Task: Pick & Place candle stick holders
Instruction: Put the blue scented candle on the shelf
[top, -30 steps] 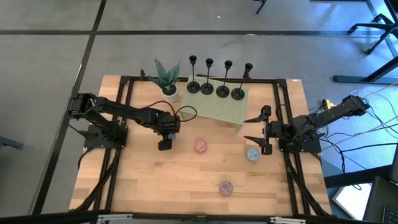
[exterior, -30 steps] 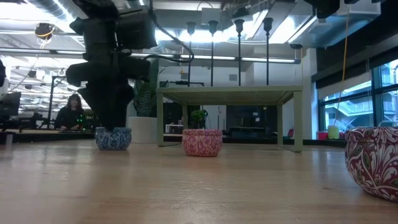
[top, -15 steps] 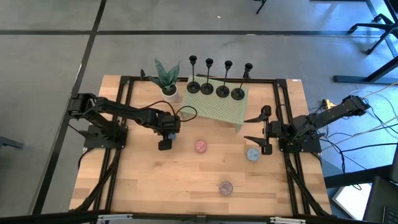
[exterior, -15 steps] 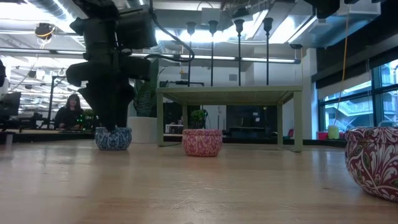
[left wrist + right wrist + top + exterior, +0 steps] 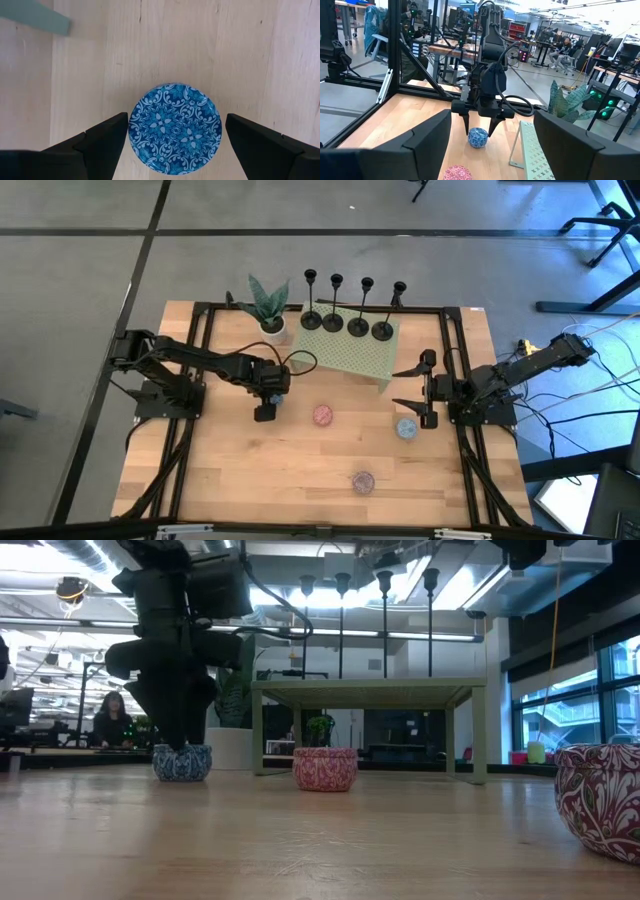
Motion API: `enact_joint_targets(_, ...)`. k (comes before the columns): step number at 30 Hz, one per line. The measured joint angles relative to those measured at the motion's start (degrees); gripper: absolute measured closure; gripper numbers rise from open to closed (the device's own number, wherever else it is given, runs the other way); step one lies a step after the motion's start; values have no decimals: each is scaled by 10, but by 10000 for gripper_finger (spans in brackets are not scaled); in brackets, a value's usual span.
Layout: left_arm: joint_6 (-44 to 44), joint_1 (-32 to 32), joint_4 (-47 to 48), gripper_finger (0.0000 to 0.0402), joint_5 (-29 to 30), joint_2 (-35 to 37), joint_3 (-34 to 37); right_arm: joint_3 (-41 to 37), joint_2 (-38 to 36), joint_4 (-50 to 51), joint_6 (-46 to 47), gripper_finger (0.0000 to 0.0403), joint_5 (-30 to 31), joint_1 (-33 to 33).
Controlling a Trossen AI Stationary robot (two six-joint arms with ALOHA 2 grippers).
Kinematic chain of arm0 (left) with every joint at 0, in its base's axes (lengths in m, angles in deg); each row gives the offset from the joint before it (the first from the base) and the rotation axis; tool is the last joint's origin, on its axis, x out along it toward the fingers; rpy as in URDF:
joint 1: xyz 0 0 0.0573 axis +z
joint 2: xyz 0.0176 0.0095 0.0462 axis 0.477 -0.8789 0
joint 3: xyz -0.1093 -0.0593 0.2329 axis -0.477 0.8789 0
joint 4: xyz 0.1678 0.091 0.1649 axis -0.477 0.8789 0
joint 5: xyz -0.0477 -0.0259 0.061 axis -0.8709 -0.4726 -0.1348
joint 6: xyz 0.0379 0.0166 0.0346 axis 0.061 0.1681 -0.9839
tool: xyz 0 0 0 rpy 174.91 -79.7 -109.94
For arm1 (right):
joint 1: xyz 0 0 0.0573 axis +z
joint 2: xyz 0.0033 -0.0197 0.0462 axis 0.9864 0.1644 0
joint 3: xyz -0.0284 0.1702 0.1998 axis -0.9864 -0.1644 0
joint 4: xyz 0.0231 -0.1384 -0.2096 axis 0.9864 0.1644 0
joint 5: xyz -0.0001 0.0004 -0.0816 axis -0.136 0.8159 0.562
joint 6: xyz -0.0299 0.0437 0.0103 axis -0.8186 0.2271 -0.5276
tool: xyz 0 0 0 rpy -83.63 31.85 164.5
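My left pincer (image 5: 263, 413) hangs spread wide over a blue patterned tin (image 5: 175, 129), fingers either side, not gripping it. My right pincer (image 5: 418, 390) waits released at the counter's (image 5: 300, 480) right side, a second blue tin (image 5: 406, 428) just beside it. Four candle stick holders (image 5: 346, 325) stand in a row on the green perforated stand (image 5: 355, 355) at the far edge, beside a potted plant (image 5: 268, 308). Pink tin (image 5: 322, 415) and purple tin (image 5: 362, 481) lie apart on the wood.
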Motion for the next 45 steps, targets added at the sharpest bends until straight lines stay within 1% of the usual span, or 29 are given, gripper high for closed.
enact_joint_targets(6, 10, 0, 0, 68, 0, -1, 0, 0, 0, 0, 0, 114, 0, 0)
enact_joint_targets(12, 13, 0, -1, 68, 2, -22, 0, 0, 0, 0, 0, 114, 0, 0)
enact_joint_targets(20, -30, -1, -5, 69, 13, -36, 0, 0, 0, 0, 0, 114, 0, 0)
enact_joint_targets(23, -32, -6, -5, 81, 14, -36, 0, 0, 0, 0, 0, 114, 0, 0)
enact_joint_targets(27, -31, -20, -4, 111, 15, -35, -2, 0, 0, 0, 0, 114, 0, 0)
enact_joint_targets(29, -22, -30, -1, 115, 14, -36, -9, 0, 0, 0, -1, 114, 0, 0)
enact_joint_targets(33, -21, -53, 4, 113, 14, -35, -36, 0, 0, 0, -1, 114, 0, 0)
enact_joint_targets(37, -21, -73, 19, 99, 14, -30, -78, 0, 0, 0, -1, 114, 0, 0)
enact_joint_targets(41, -36, -86, 67, 99, 18, -27, -144, 0, 0, 0, -1, 114, 0, 0)
enact_joint_targets(45, -57, -85, 120, 100, 54, -27, -223, 0, 0, -2, -1, 114, 0, 0)
